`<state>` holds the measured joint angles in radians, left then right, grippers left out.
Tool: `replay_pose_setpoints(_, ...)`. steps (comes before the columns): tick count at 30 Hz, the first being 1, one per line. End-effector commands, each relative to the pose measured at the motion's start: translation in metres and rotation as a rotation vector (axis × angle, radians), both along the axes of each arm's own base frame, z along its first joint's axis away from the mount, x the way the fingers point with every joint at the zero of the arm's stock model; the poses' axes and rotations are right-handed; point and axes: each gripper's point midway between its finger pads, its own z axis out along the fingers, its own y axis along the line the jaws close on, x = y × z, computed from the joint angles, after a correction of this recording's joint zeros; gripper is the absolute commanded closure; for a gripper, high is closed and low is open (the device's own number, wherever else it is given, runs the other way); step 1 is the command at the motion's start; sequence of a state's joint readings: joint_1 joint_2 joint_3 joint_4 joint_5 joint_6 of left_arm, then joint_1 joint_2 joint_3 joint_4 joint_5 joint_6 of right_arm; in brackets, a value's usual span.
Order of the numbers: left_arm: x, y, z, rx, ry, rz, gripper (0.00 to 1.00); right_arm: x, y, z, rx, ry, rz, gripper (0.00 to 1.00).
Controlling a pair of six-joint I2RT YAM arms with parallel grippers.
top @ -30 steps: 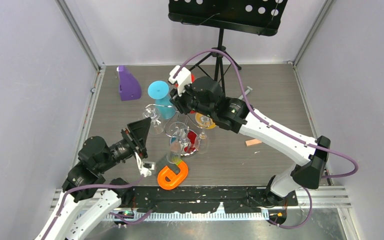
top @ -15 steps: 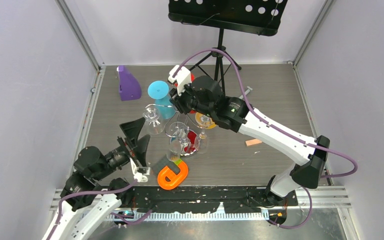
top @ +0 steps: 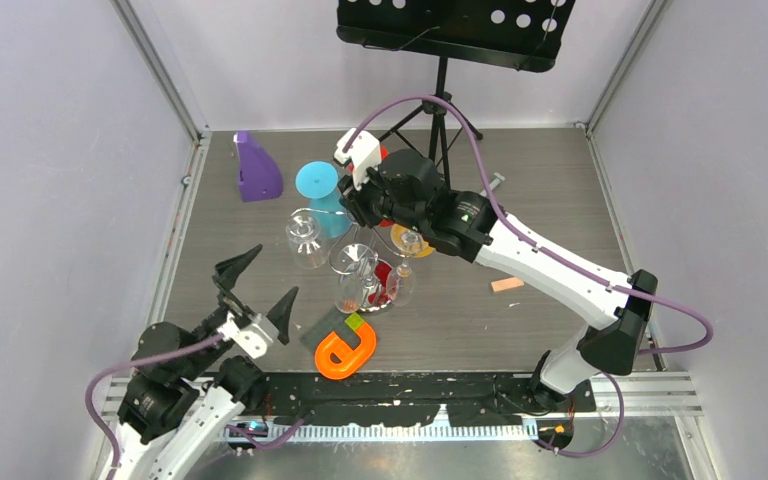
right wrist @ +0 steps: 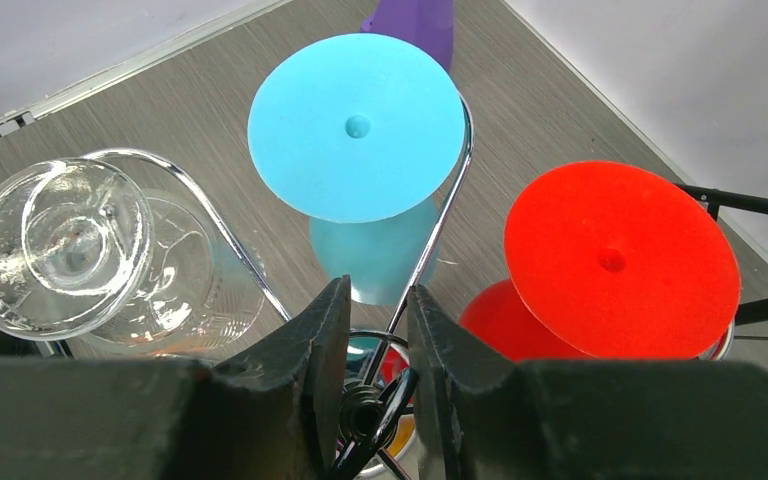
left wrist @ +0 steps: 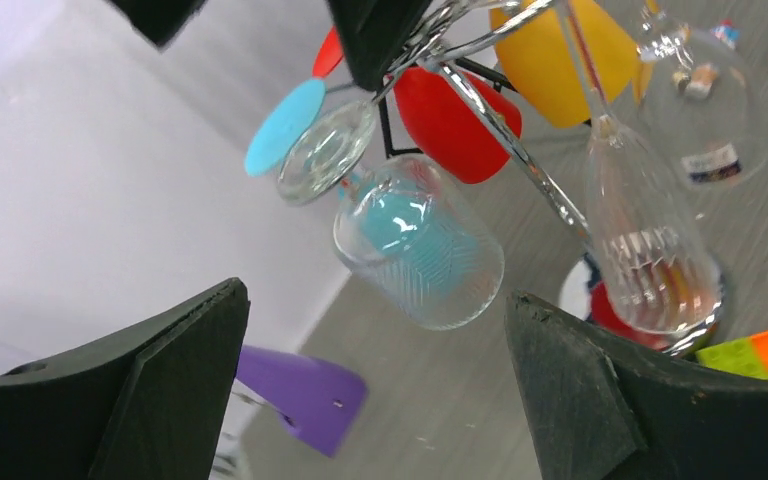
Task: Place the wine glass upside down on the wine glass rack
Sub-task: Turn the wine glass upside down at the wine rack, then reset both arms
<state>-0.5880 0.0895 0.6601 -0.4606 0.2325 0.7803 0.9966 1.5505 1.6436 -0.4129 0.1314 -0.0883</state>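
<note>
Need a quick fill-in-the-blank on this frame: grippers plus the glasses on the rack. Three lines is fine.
1. The right gripper is shut on the wine glass rack, while the left gripper stands ____ with nothing between its fingers.
2. The clear wine glass hangs from the rack with its bowl pointing ____.
3. In the right wrist view, the round foot between the clear glass's foot and the red foot is coloured ____.

Missing words: open; down; blue.
</note>
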Motion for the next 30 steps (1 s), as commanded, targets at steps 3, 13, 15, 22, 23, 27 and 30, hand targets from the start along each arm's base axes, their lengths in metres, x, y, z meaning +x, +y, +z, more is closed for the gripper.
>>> replay_pose_setpoints(3, 0.002, 0.022, 0.000, -0.479, 0.320, 0.132, 0.00, -0.008, -0.010, -0.012, -0.070, 0.042, 0.008, 0.64)
replay_pose_setpoints(13, 0.002, 0.051, -0.030, -0.767, 0.552, 0.319, 0.00, -0.013, -0.004, 0.014, -0.008, 0.031, 0.042, 0.50)
replay_pose_setpoints(15, 0.002, 0.051, -0.035, -0.763, 0.576, 0.331, 0.00, -0.013, -0.001, 0.017, 0.000, 0.030, 0.047, 0.49)
replay_pose_setpoints(22, -0.001, 0.050, -0.044, -0.765, 0.623, 0.340, 0.00, -0.017, 0.013, 0.031, 0.029, 0.030, 0.081, 0.45)
replay_pose_setpoints(23, -0.002, 0.051, -0.045, -0.768, 0.625, 0.338, 0.00, -0.019, 0.016, 0.035, 0.038, 0.026, 0.090, 0.45)
replay_pose_setpoints(27, -0.007, 0.054, -0.048, -0.788, 0.628, 0.336, 0.00, -0.025, 0.027, 0.043, 0.053, 0.021, 0.121, 0.43)
replay_pose_setpoints(30, -0.010, 0.057, -0.050, -0.812, 0.632, 0.339, 0.00, -0.027, 0.033, 0.047, 0.058, 0.013, 0.123, 0.42)
